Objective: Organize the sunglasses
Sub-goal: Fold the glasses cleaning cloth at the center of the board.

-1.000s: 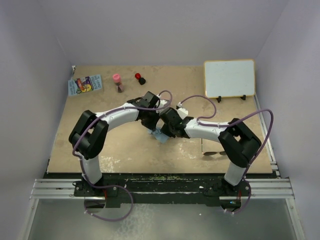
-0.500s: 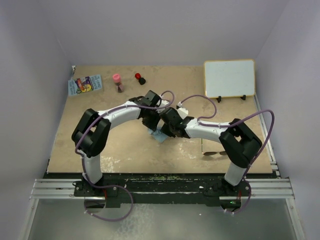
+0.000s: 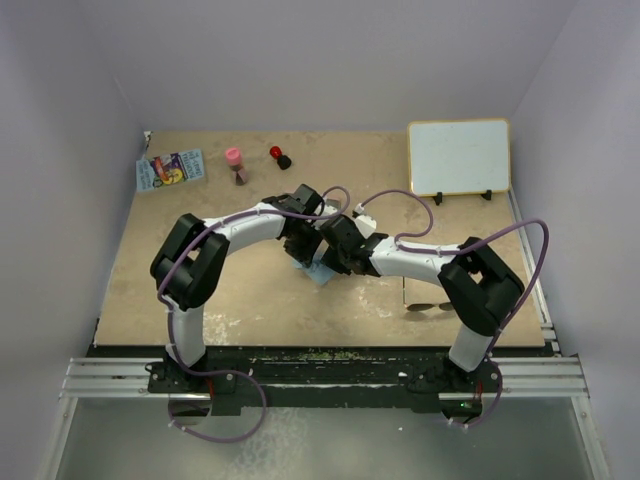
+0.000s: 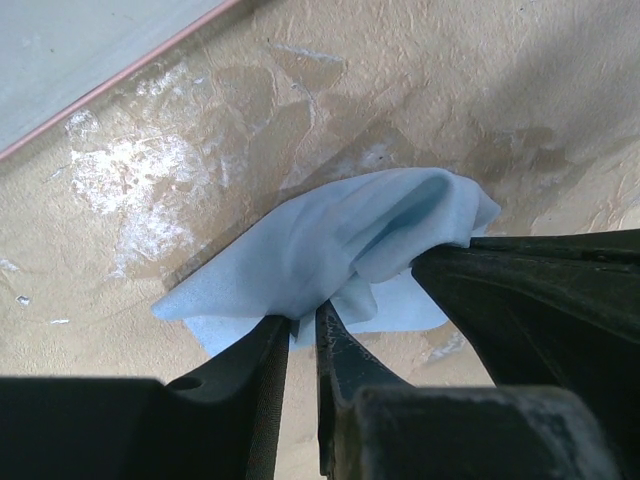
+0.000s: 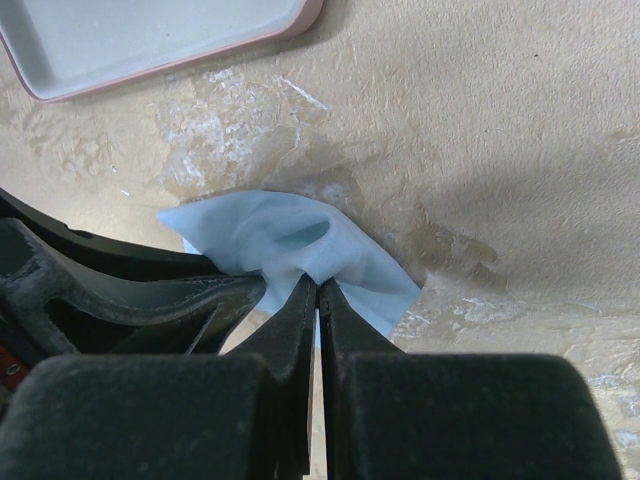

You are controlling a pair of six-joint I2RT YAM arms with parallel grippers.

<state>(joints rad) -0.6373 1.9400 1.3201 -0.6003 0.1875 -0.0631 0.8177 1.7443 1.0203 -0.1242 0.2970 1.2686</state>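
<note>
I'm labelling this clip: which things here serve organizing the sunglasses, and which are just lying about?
For the job: sunglasses; light-blue cloth; pink case, probably.
Lying about: whiteboard; colourful packet; pink-capped bottle; small red-and-black object.

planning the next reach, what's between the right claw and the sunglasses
Only bare table, as the top view shows. The right claw pinches the cloth; the sunglasses lie off to its right.
</note>
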